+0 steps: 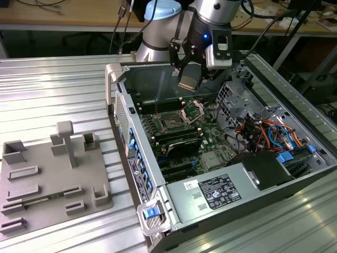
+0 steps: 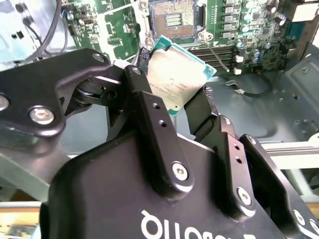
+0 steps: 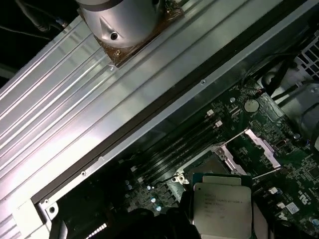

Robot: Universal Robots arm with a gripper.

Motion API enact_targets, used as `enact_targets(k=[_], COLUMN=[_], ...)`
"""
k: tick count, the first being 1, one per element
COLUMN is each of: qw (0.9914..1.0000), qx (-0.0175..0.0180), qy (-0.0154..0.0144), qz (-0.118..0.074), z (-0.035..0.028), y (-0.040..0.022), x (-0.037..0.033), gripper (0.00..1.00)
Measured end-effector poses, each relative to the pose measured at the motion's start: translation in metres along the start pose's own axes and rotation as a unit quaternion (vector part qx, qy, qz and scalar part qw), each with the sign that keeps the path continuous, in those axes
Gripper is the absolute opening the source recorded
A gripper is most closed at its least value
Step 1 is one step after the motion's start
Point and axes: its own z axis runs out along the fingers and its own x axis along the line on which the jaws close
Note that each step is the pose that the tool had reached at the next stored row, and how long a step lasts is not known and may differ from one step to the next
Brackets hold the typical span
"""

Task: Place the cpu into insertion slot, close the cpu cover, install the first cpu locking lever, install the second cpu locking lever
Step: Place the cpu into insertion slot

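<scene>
Black fingers [image 2: 149, 114] clamp the cpu [image 2: 179, 79] between them by its edges, above the open insertion slot [image 2: 173, 20].

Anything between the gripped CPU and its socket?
No. In the second wrist view nothing lies between the flat silver-grey cpu in the black gripper and the dark square insertion slot; the thin silver cpu cover stands raised aside in the exterior view.

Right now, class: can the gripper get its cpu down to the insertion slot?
Probably yes: the cpu cover stands raised, the insertion slot lies bare, with nothing between it and the cpu in the gripper.
</scene>
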Motion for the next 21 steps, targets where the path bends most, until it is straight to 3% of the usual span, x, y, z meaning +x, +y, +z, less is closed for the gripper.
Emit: enact_targets(k=[4,7,15,17,21], qw=[0.99937,0.99872,0.99845,0.99723,0.99343], qx=[-0.0007,-0.0008,-0.001,-0.0014,-0.0021], qy=[-0.003,-0.0043,-0.0047,-0.0063,-0.0097], qz=[0.035,0.05,0.055,0.074,0.114], z=[0.0046,0.0058,0.0061,0.0071,0.0087], y=[-0.0004,-0.0009,-0.0013,-0.0015,-0.0017], x=[0.0,0.0004,0.0009,0.0011,0.0011], gripper=[0.55,0.55,0.55,0.55,0.55])
